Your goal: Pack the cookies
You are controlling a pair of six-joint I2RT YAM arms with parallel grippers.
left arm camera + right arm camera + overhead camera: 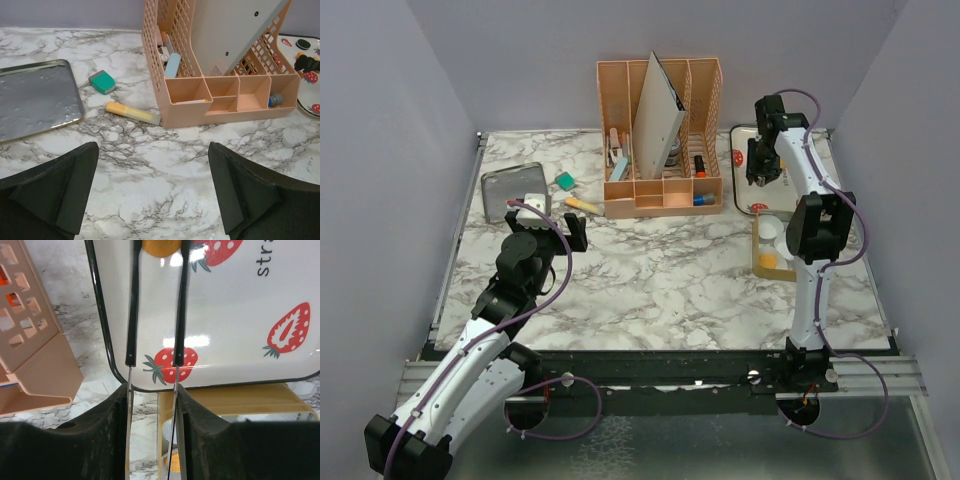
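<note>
We've got the right end effector [152,390] clamped on a pair of thin tongs [131,315]. Their tips sit either side of 1 orange cookie [161,246] on the strawberry plate [240,300], at 12 o'clock in our wrist view. The yellow box [235,400] is at the plate's 6 o'clock. The left end effector [152,150] is wide open over the tabletop [165,165], gripping nothing.
</note>
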